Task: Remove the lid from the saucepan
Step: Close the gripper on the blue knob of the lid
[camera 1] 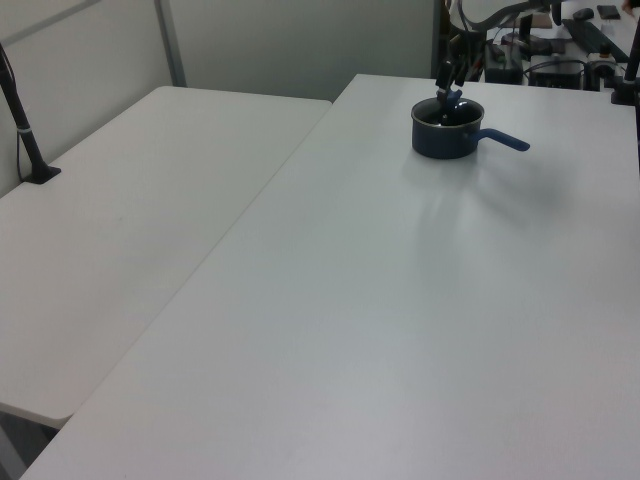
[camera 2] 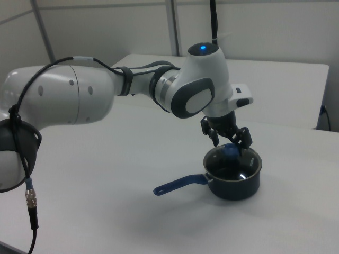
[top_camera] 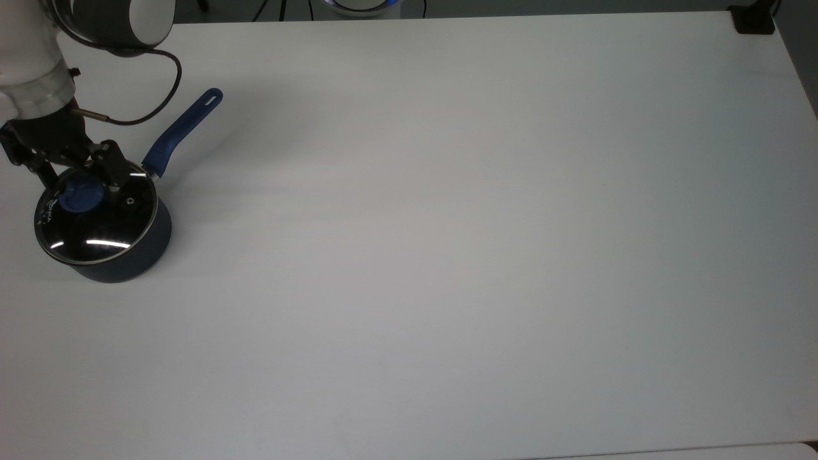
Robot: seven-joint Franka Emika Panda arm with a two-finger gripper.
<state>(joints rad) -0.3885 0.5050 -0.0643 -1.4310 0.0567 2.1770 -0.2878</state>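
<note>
In the top view the pan point(top_camera: 105, 239) sits at the table's point(top_camera: 447, 255) far left, dark navy with its blue handle point(top_camera: 181, 131) running up and right, and the glass lid point(top_camera: 96, 214) with its metal rim lies on it, while my claw point(top_camera: 73, 182) hangs spread wide, one finger on either side of the blue knob point(top_camera: 81, 194). In the left view the pan point(camera 1: 446, 135) stands far off at the table's point(camera 1: 400, 300) upper right, my claw point(camera 1: 448, 82) just above the knob point(camera 1: 448, 96). In the right view my fingers point(camera 2: 246, 138) straddle the knob point(camera 2: 230, 151) over the pan point(camera 2: 234, 179), handle point(camera 2: 177, 185) pointing left.

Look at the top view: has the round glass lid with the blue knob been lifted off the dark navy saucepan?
No, the glass lid sits flat on the saucepan, rims together.
</note>
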